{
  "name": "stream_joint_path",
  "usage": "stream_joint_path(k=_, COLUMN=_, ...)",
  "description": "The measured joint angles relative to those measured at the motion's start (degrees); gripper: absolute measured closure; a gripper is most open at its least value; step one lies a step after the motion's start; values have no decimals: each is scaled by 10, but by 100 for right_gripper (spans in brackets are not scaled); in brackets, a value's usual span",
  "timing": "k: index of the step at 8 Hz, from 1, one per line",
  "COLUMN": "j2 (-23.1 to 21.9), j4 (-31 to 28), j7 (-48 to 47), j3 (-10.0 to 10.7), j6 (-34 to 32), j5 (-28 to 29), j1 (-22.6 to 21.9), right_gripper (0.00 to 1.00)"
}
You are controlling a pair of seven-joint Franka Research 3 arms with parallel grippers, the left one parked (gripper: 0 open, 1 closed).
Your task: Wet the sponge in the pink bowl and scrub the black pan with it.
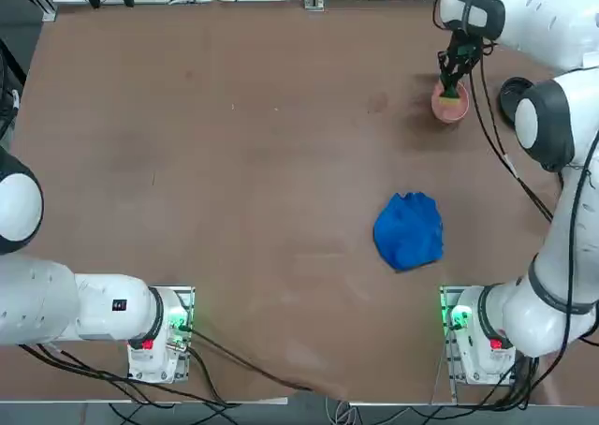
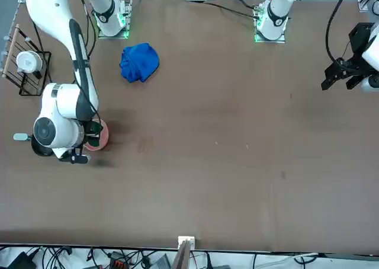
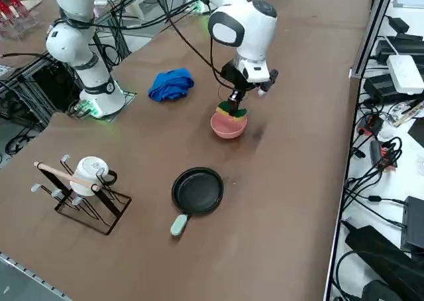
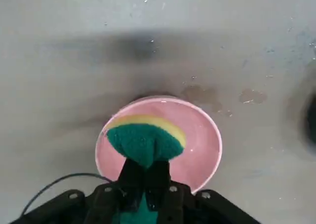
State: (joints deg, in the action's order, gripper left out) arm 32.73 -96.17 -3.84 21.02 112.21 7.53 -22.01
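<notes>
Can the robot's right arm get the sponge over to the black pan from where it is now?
Probably yes. The right gripper is shut on the sponge above the pink bowl, and the black pan lies close by with only bare table between them.

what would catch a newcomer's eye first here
The right end effector pinches a green and yellow sponge over the pink bowl. A crumpled blue cloth lies on the brown table, and the black pan waits beside a mug rack.
</notes>
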Motion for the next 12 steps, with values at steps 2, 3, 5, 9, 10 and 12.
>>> stream_joint_path(k=2, j2=13, j4=-2, j7=0, j3=0, j6=0, j5=0, j1=4, right_gripper=93)
stream_joint_path(k=3, j2=22, j4=-2, j7=0, j3=0, j6=0, j5=0, j1=6, right_gripper=93)
stream_joint_path(k=5, j2=38, j4=-4, j7=0, j3=0, j6=5, j5=0, j1=7, right_gripper=93)
stream_joint_path(k=9, j2=60, j4=-11, j7=0, j3=0, j6=42, j5=0, j1=10, right_gripper=93)
stream_joint_path(k=10, j2=60, j4=-19, j7=0, j3=0, j6=56, j5=0, j1=11, right_gripper=93)
stream_joint_path(k=12, j2=54, j4=-23, j7=0, j3=-1, j6=56, j5=0, j1=10, right_gripper=93)
